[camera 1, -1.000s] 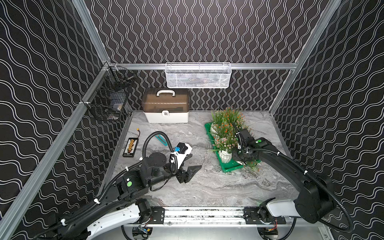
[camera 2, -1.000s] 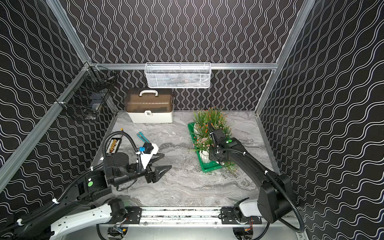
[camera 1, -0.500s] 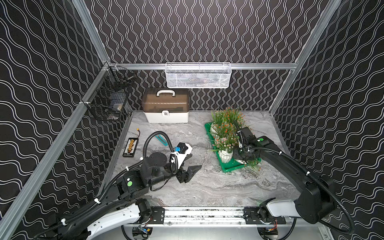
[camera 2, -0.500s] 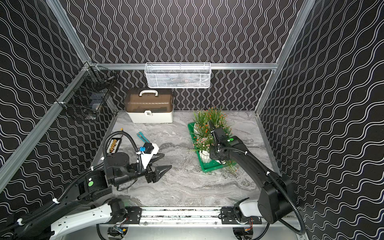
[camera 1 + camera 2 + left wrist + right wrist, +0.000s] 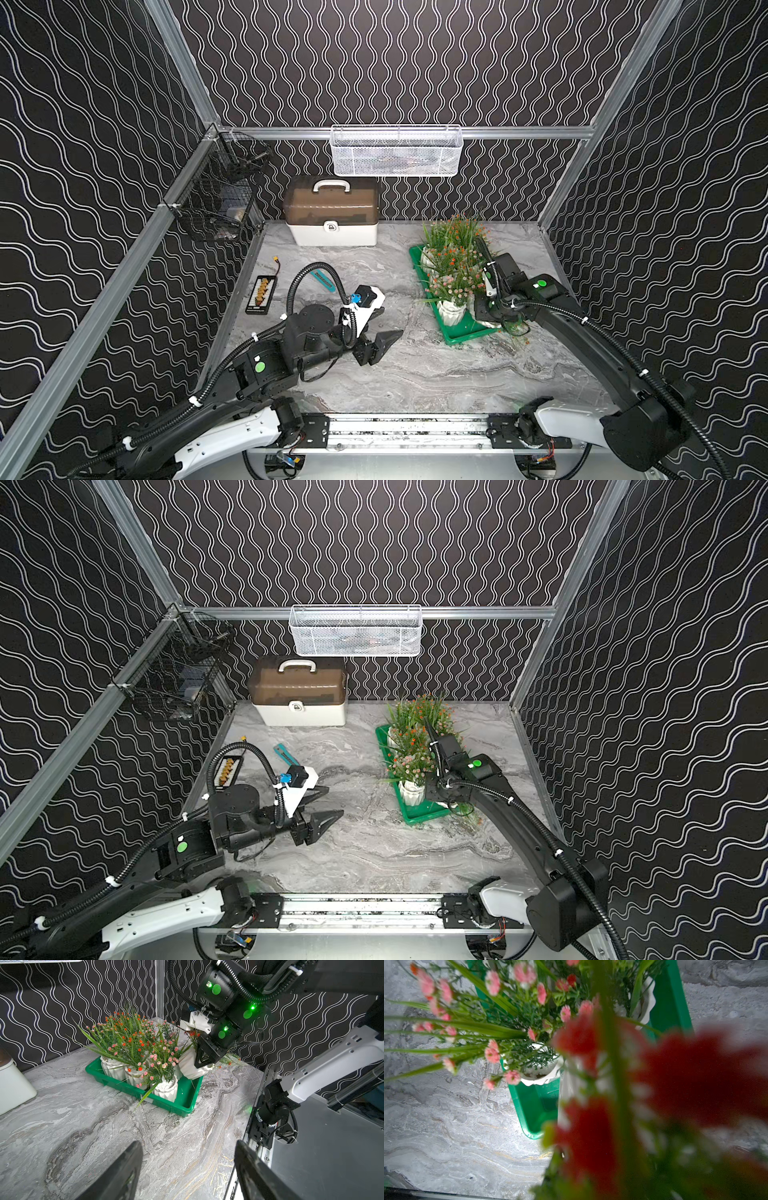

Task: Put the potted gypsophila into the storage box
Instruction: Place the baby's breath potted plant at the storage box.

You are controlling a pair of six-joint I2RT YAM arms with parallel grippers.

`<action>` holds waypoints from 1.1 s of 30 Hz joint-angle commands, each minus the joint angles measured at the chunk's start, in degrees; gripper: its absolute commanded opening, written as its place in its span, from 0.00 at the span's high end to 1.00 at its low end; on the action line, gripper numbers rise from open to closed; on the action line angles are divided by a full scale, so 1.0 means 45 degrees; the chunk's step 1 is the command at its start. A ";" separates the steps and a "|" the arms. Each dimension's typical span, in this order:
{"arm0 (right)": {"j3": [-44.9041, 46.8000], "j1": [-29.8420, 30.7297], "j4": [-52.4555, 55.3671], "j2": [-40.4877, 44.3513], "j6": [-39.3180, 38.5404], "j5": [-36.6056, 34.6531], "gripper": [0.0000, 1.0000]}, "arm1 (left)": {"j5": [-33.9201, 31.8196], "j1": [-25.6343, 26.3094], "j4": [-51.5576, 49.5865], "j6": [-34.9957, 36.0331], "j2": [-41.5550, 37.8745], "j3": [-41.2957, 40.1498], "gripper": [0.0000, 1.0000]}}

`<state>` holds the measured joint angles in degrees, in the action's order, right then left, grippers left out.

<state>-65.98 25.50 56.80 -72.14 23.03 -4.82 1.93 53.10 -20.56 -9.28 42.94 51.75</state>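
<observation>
The right gripper (image 5: 202,1062) has risen a little over the last second. It stays pinched on the rim of a tilted potted gypsophila (image 5: 187,1065), above the storage box's (image 5: 178,1108) corner, right of centre. Only the left wrist view shows that grip. The left gripper (image 5: 188,1145), at bottom of frame, stands spread and empty.

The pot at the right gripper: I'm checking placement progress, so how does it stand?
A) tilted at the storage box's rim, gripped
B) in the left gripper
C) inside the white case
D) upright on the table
A: the left wrist view shows the right gripper shut on the pot, which leans at the storage box rim; the left gripper is open, empty.
</observation>
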 commanded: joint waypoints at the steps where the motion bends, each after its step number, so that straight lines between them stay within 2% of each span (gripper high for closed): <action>1: -0.0201 0.0018 0.0648 0.0010 -0.0301 -0.0440 1.00 | 0.0000 -0.0022 0.0272 0.0156 -0.0025 0.0122 0.27; 13: -0.0261 0.0018 0.1049 -0.1092 -0.1129 -0.0282 1.00 | 0.0106 -0.0023 0.0310 0.0107 -0.0165 0.0083 0.27; 24: -0.1493 -0.0114 0.1009 -0.3487 -0.1577 -0.0286 1.00 | 0.0039 -0.0022 0.0271 0.0127 -0.0212 0.0064 0.27; 33: -0.2038 -0.0886 0.0283 -0.4260 -0.1909 0.0296 1.00 | -0.0068 -0.0023 0.0232 0.0147 -0.0161 0.0063 0.27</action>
<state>-75.29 22.26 60.12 -90.41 15.40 -5.02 1.93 53.10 -20.56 -9.28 42.11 51.75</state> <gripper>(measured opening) 0.130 0.732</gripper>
